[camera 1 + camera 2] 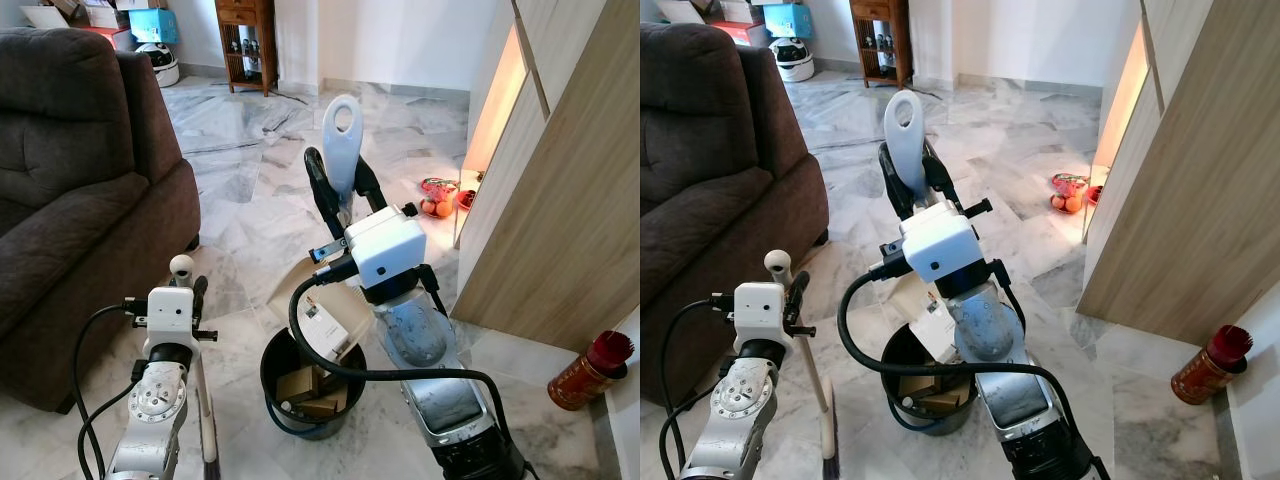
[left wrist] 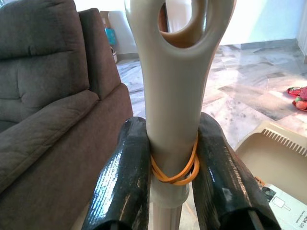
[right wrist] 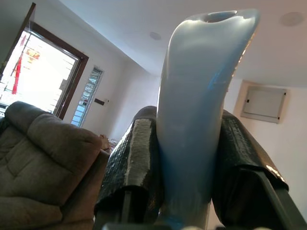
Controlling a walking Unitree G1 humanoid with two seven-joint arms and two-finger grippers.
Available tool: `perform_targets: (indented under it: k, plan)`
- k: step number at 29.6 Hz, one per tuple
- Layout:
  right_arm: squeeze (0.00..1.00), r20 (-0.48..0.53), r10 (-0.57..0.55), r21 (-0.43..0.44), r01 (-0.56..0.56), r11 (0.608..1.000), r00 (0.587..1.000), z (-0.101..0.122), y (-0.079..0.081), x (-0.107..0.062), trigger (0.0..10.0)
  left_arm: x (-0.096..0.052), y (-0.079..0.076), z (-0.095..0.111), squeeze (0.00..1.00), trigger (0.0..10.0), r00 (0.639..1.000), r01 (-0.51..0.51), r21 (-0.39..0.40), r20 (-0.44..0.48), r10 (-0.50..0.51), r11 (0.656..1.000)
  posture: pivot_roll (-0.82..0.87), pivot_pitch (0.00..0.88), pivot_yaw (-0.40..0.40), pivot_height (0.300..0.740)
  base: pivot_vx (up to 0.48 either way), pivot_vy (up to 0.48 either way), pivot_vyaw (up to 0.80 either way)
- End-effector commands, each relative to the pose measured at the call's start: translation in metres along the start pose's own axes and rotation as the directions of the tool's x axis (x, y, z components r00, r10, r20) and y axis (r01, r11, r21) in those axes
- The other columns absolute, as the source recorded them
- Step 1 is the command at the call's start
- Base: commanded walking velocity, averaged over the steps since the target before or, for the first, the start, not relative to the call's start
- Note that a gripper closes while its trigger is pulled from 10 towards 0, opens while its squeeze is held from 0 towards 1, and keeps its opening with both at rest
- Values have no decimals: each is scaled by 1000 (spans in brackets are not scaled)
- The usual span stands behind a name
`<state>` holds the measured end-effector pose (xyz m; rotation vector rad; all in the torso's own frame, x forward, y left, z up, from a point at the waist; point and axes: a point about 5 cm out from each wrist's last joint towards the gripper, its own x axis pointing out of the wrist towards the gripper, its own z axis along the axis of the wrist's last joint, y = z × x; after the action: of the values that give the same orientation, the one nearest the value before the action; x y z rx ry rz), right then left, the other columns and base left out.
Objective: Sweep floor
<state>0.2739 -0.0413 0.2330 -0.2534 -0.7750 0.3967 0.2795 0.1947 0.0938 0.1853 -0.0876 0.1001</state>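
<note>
At far left stands a brown sofa (image 1: 70, 150), soft and plush, its arm just beside the robot's left side. The left tool (image 2: 172, 158) is closed on the broom (image 1: 825, 420), its black fingers (image 2: 122, 182) pressing either side of the cream plastic handle just below the looped hanging hole, where an orange rubber band (image 2: 175, 175) circles the shaft. The grip sits high, which in my judgement keeps the long stick upright and lets the bristle head rest on the marble floor (image 1: 250, 170) beside the left arm. Toward the middle, a round black bin (image 1: 300, 385) sits on the floor in front of the robot, holding cardboard scraps; a beige dustpan tray (image 2: 273, 153) with a white box on it hangs over it, probably to tip sweepings into the bin. The right tool (image 1: 340, 190) is clamped on the dustpan handle (image 1: 341, 135), a smooth pale blue-white plastic paddle with an oval hole at its tip, raised tall above the white wrist housing. The floor is glossy grey-veined marble tile. Further right, some fruit (image 1: 437, 205) lies near a light wood cabinet (image 1: 560, 200), and a red can (image 1: 588, 372) stands at its foot.
</note>
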Motion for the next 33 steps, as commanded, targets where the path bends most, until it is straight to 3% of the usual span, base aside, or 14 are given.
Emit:
perform_targets:
  k: [1, 19, 26, 33]
  plan:
    - [0, 85, 24, -30, -21, 999, 996, 13, 1, 5, 10000, 1, -1, 9, 0, 10000, 998, 14, 19, 57, -15, 1000, 158, 0, 26, 740, 0, 0, 0]
    - [0, 115, 119, -129, -104, 986, 986, 15, 9, 4, 10000, 2, -1, 10, 0, 10000, 998, 8, 15, 62, -9, 1000, 158, 0, 23, 740, 0, 0, 0]
    - [0, 115, 129, -63, -123, 990, 985, 18, 11, 6, 10000, 3, -1, 10, 0, 10000, 998, 9, 16, 61, -10, 1000, 158, 0, 22, 740, 0, 0, 0]
    - [0, 96, 108, -154, -92, 984, 989, 12, 4, 5, 10000, 3, 0, 10, 0, 10000, 998, 5, 17, 63, -6, 1000, 161, 0, 21, 740, 0, 0, 0]
